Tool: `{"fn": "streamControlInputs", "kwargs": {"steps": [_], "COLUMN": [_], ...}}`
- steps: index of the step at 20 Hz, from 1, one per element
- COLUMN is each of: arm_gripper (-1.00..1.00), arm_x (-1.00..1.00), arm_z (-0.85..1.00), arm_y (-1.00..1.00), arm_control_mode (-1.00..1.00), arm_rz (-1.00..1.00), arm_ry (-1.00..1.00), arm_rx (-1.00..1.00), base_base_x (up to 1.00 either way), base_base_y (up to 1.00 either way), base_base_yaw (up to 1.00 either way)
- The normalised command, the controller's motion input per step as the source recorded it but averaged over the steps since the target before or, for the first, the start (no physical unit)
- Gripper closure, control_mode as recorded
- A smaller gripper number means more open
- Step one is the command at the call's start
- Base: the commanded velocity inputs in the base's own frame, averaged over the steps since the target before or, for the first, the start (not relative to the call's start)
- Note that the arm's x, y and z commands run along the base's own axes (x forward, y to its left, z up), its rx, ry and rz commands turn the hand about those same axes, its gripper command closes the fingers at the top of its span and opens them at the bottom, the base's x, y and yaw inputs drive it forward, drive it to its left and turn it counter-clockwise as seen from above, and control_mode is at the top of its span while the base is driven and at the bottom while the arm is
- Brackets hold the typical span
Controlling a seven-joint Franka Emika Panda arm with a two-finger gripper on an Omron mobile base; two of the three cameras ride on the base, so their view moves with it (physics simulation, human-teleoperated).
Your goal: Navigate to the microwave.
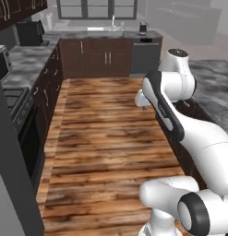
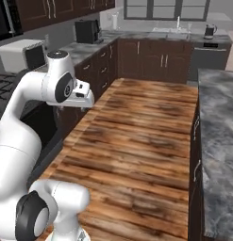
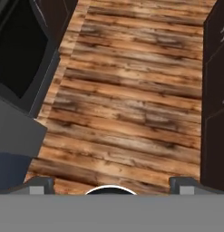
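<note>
The microwave (image 2: 22, 54) is a black unit with an upright handle, mounted above the stove; it shows at the top left of the right base view. My arm is folded over the wood floor in the aisle, with the hand (image 2: 83, 94) pointing down, well short of the microwave. My gripper (image 3: 112, 185) is open: its two fingertips (image 3: 39, 184) stand wide apart above bare floor, holding nothing.
A stove (image 1: 11, 97) with a dark oven door (image 3: 20, 54) lines the left side. A small black appliance (image 2: 87, 30) sits in the back corner. The sink (image 2: 177, 29), kettle (image 2: 210, 31) and dishwasher (image 2: 207, 59) are at the back. An island counter (image 2: 219, 141) bounds the right.
</note>
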Motion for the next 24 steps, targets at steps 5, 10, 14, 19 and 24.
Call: {"fn": "streamControlInputs", "kwargs": {"steps": [5, 10, 14, 19, 24], "arm_gripper": [-1.00, -1.00, -1.00, -1.00, -1.00], "arm_x": [0.00, 0.00, 0.00, 0.00, 0.00], "arm_z": [0.00, 0.00, 0.00, 0.00, 0.00], "arm_y": [0.00, 0.00, 0.00, 0.00, 0.00], "arm_control_mode": [1.00, 1.00, 1.00, 1.00, 1.00], "arm_rz": [0.00, 0.00, 0.00, 0.00, 0.00], "arm_ry": [0.00, 0.00, 0.00, 0.00, 0.00], "arm_rx": [0.00, 0.00, 0.00, 0.00, 0.00], "base_base_x": [1.00, 1.00, 1.00, 1.00, 1.00], "base_base_y": [0.35, 0.30, 0.28, 0.30, 0.34], "base_base_yaw": [-0.03, -0.02, -0.01, 0.00, 0.00]}}
